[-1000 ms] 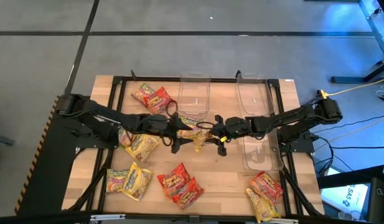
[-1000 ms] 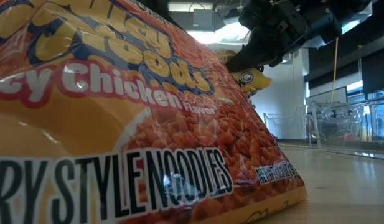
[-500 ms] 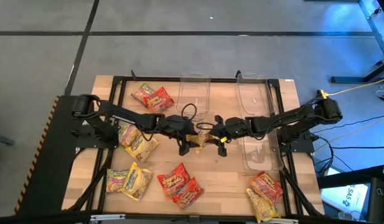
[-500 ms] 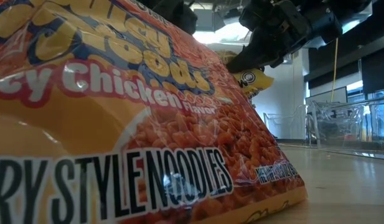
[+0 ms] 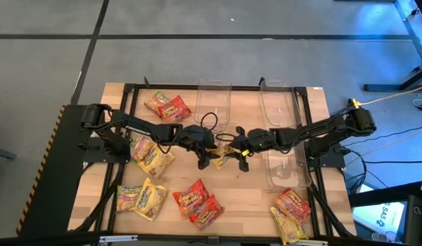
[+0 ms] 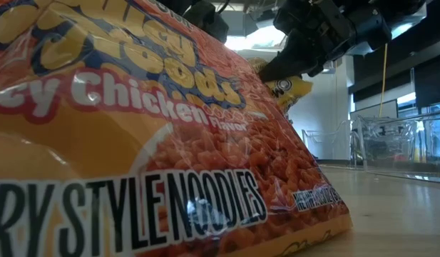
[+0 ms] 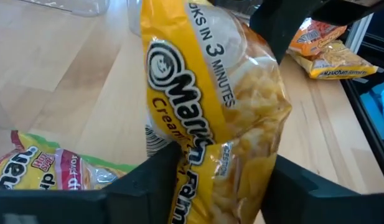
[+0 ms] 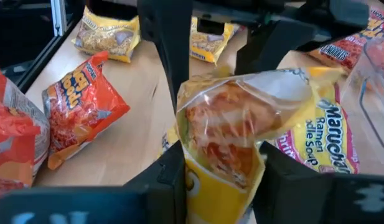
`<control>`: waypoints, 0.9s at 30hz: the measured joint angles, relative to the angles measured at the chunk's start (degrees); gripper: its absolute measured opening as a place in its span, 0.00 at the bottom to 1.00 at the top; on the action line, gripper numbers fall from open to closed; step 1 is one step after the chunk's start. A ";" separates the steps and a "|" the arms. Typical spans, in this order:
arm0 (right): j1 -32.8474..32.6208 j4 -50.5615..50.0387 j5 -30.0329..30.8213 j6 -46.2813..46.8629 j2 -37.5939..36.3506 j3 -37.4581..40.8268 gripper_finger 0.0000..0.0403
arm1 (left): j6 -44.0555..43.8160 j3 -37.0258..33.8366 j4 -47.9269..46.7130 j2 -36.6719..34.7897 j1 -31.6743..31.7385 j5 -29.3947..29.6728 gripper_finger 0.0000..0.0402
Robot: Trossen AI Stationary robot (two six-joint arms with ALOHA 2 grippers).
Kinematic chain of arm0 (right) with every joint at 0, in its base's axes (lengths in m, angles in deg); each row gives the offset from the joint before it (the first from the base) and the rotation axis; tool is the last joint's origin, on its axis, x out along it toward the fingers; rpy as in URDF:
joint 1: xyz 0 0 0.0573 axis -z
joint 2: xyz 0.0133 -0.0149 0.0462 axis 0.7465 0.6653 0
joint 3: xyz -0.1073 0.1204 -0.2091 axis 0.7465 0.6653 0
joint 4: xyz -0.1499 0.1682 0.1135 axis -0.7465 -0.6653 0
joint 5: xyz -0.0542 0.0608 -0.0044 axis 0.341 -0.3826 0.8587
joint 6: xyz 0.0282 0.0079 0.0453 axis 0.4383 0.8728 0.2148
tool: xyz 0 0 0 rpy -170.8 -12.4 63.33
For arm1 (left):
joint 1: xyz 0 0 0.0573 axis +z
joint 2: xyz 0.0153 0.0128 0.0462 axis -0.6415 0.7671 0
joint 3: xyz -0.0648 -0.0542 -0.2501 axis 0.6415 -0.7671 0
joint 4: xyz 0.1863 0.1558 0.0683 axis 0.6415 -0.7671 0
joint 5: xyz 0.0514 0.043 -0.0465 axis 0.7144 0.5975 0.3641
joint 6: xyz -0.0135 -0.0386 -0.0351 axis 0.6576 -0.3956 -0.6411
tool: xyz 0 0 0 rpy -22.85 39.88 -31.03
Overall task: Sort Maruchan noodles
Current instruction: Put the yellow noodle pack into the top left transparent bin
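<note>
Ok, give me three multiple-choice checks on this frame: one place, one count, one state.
1. Where is the yellow packet?
A. In a clear bin
B. At the table's front-right corner
C. Mid-table, between both grippers

2. How many clear bins are on the table?
A. Three
B. One
C. Four

3. The yellow packet is:
A. Lying flat on the table
B. Held up off the table
C. Torn open and empty

Answers:
1 C: the yellow packet sits between the left gripper and the right gripper.
2 A: one bin, another and a third.
3 B: the low view shows it hanging above the table.
</note>
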 joint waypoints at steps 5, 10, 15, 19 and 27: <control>0.04 -0.30 0.36 -0.31 -0.11 -0.02 0.40 | 0.02 -0.02 0.01 0.00 -0.04 0.10 0.34; 0.04 -11.01 0.92 -1.77 -7.13 -1.32 0.53 | 1.25 -0.11 -0.25 -0.73 -0.52 0.98 0.33; 0.02 -25.71 3.29 -2.10 -18.87 -2.55 0.60 | 2.97 -0.32 -3.03 -4.04 -1.25 2.51 0.33; 0.00 -23.05 3.47 -3.29 -26.41 2.33 0.62 | 3.46 -0.74 -2.32 -6.89 -1.52 3.30 0.32; 0.00 3.19 3.04 -2.69 -30.11 16.56 0.62 | 8.97 -2.23 6.78 -9.36 -2.71 14.26 0.32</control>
